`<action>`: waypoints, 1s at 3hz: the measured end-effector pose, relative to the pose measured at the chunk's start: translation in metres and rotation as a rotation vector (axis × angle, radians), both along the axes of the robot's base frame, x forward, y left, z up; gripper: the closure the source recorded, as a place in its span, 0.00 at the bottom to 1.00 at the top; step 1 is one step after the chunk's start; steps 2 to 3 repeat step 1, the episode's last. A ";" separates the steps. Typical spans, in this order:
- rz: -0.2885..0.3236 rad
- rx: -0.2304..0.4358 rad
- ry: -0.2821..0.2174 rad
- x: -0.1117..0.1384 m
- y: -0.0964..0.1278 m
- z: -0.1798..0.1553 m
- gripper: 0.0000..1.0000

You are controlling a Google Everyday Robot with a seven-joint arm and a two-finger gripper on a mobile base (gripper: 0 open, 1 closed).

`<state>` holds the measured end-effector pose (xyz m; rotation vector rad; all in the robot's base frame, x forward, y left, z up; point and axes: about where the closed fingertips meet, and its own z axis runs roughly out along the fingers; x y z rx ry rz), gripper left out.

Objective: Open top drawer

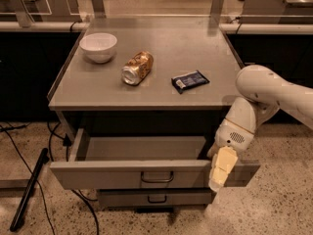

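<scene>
Evidently the top drawer (112, 174) stood pulled well out beneath the tabletop (186, 48), its front panel running crosswise. The gripper (218, 169) lay against that panel near one end, aside from the central handle (157, 176). The arm (274, 89) bent downward at the wrist; whether the gripper was spread or clamped could not be told.

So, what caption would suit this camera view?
Top drawer stands open, tool at its front panel's end; bowl, can and packet above.
</scene>
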<state>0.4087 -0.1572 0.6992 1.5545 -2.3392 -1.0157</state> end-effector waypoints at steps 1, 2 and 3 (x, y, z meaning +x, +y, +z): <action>0.000 0.000 0.000 0.000 0.000 0.000 0.00; 0.000 0.000 0.000 0.000 0.000 0.000 0.00; 0.000 0.000 0.000 0.000 0.000 0.000 0.00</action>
